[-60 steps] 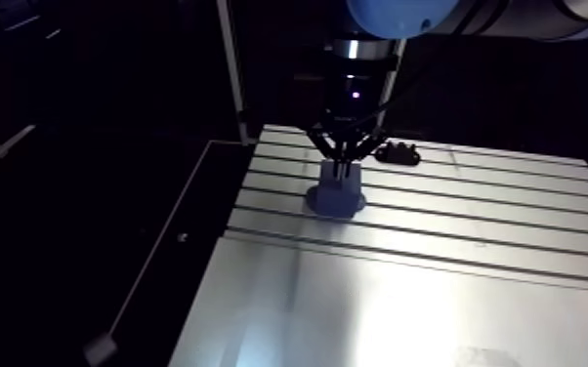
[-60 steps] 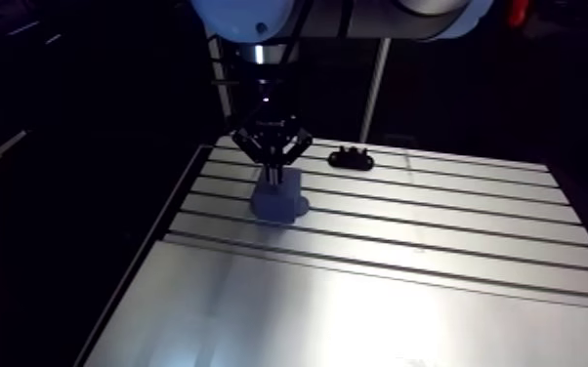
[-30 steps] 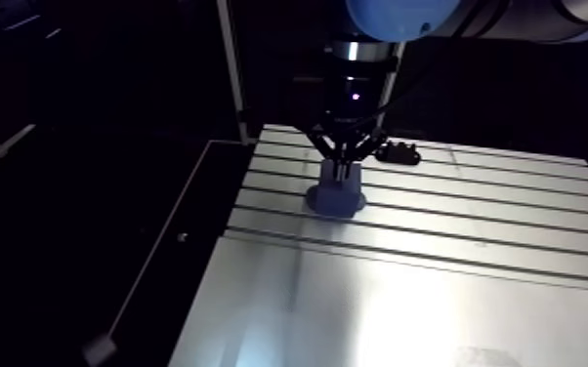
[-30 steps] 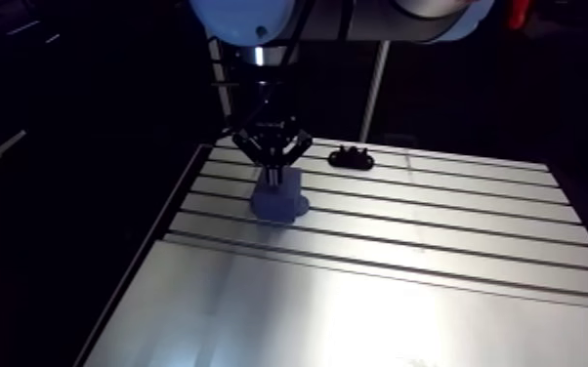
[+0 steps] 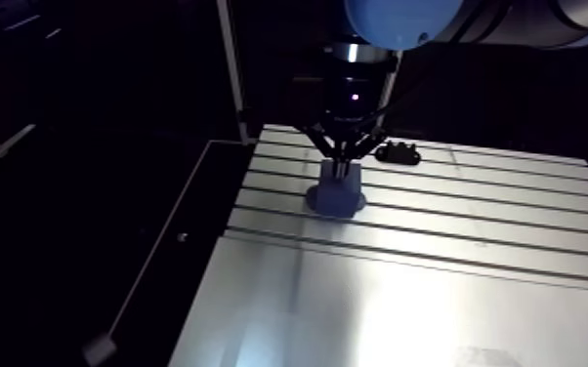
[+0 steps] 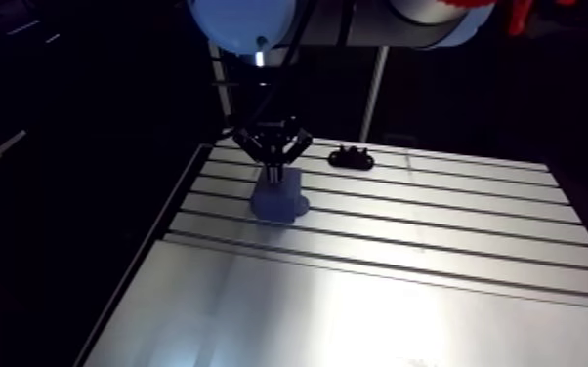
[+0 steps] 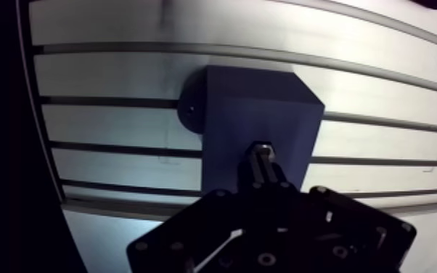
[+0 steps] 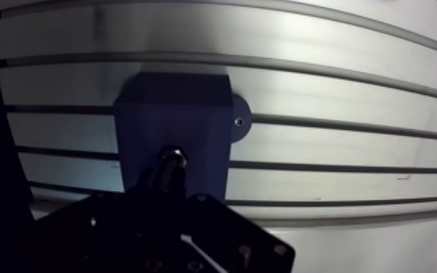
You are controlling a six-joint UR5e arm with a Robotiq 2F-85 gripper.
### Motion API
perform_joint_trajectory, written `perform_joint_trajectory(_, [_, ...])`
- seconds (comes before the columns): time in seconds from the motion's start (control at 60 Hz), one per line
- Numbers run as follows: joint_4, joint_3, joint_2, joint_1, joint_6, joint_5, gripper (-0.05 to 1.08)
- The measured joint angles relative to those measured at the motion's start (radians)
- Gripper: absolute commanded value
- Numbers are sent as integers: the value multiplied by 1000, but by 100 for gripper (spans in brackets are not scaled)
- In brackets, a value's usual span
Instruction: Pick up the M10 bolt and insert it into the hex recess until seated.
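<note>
Grasping metallic M10 bolt (image 7: 263,149) in claw (image 7: 263,165) | over matte dark-blue boxy block (image 7: 250,109) | grooved aluminium table (image 7: 120,72)

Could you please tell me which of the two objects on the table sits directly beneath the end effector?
The blue block: the end effector, holding the bolt, is right over it. The small black part lies apart, farther back.

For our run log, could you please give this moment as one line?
gripper | shut on bolt | bolt at block top | seating unclear
</note>
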Motion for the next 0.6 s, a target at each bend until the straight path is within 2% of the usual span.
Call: perform_joint_trajectory(0.6, [-1,6,1,0,-11,0,108])
